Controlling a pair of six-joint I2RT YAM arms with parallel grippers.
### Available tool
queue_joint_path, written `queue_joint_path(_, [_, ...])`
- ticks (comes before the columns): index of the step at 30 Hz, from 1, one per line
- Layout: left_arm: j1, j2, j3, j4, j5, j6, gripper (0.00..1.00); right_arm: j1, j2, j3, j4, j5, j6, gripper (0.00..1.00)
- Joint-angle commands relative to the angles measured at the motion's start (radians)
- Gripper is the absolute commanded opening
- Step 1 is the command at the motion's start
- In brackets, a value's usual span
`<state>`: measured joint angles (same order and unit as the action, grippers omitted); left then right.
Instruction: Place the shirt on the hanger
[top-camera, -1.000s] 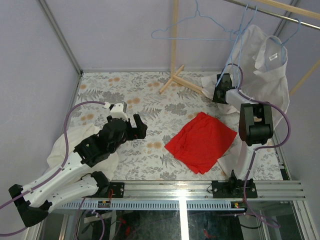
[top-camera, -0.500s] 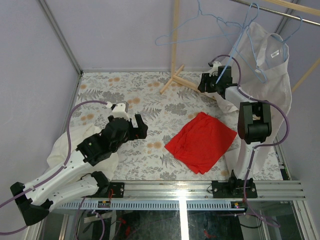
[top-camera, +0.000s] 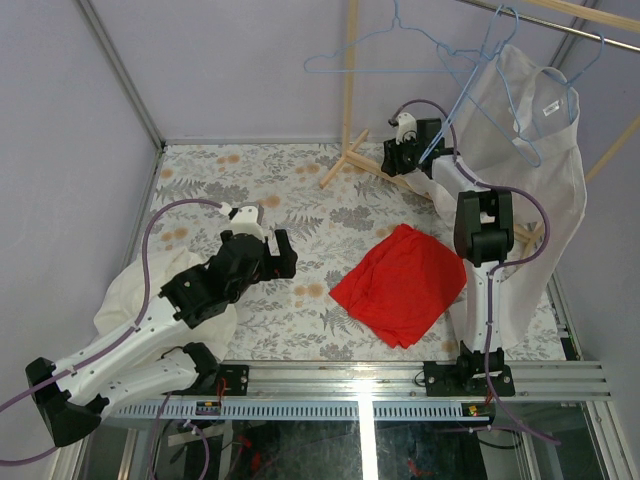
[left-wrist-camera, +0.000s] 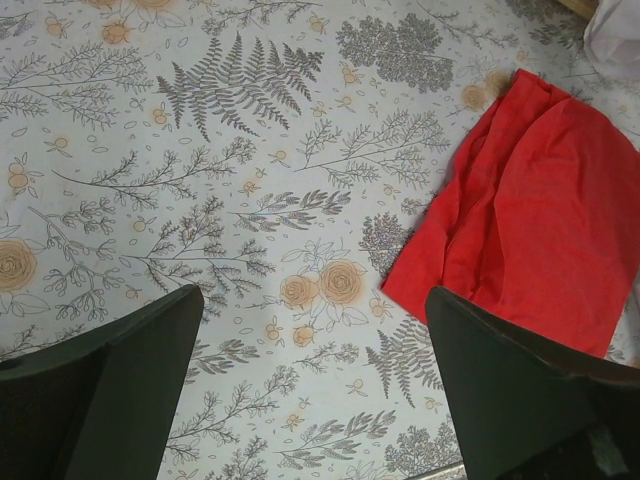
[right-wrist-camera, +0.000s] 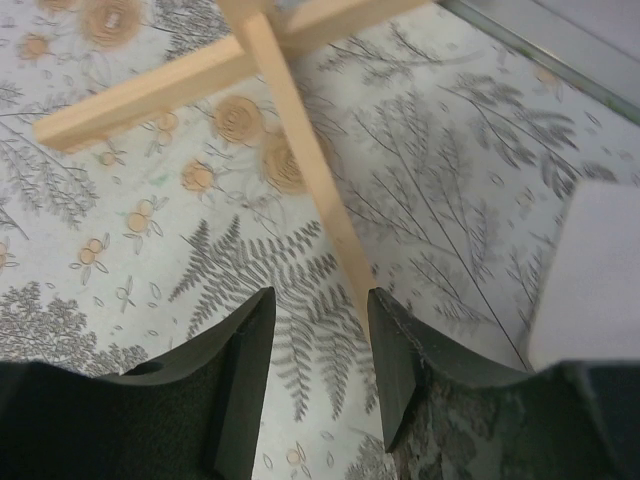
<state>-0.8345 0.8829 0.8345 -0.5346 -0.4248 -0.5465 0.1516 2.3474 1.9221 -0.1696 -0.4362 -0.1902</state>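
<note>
Since a second ago, the right gripper (top-camera: 398, 152) has moved left, away from the shirt (top-camera: 545, 190), to the upper middle. The shirt hangs from the rail (top-camera: 560, 27) at the upper right, apart from both grippers. The left gripper (top-camera: 265, 242), left of centre, is wide open and empty.

In the left wrist view, the fingers (left-wrist-camera: 110, 400) stand wide apart over the table (left-wrist-camera: 200, 150), with the red cloth (left-wrist-camera: 530, 220) at the right.

In the right wrist view, the fingers (right-wrist-camera: 240, 380) are partly open with nothing between them, above a wooden bar (right-wrist-camera: 300, 150).
</note>
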Motion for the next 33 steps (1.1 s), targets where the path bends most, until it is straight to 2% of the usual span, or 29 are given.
queue_joint_path(1, [0.008, 0.015, 0.031, 0.023, -0.004, 0.033, 0.93, 0.027, 0.059, 0.155, -0.178, -0.109, -0.122, 0.47])
queue_joint_path(4, [0.009, 0.017, 0.028, 0.027, -0.001, 0.037, 0.93, 0.054, 0.107, 0.223, -0.260, -0.060, -0.205, 0.43])
queue_joint_path(7, [0.011, 0.016, 0.025, 0.027, -0.001, 0.040, 0.93, 0.073, 0.131, 0.253, -0.283, 0.030, -0.238, 0.34])
queue_joint_path(14, [0.014, 0.005, 0.021, 0.018, -0.008, 0.049, 0.93, 0.098, 0.151, 0.272, -0.303, 0.059, -0.286, 0.17])
queue_joint_path(18, [0.015, 0.004, 0.021, 0.014, -0.006, 0.049, 0.93, 0.125, 0.139, 0.264, -0.308, 0.086, -0.341, 0.14])
queue_joint_path(20, [0.015, -0.002, 0.021, 0.010, -0.008, 0.048, 0.93, 0.128, 0.110, 0.234, -0.274, 0.081, -0.345, 0.21])
queue_joint_path(23, [0.015, -0.009, 0.016, 0.007, -0.013, 0.048, 0.93, 0.127, 0.016, 0.123, -0.143, 0.098, -0.351, 0.47])
queue_joint_path(24, [0.015, -0.009, 0.014, 0.006, -0.012, 0.049, 0.93, 0.126, -0.018, 0.085, -0.094, 0.110, -0.352, 0.52])
queue_joint_path(27, [0.016, -0.004, 0.013, 0.005, -0.013, 0.051, 0.93, 0.122, -0.083, 0.024, 0.006, 0.138, -0.353, 0.59])
queue_joint_path(33, [0.018, 0.012, 0.010, 0.023, 0.004, 0.050, 0.93, 0.108, -0.036, 0.118, -0.041, 0.172, -0.356, 0.69])
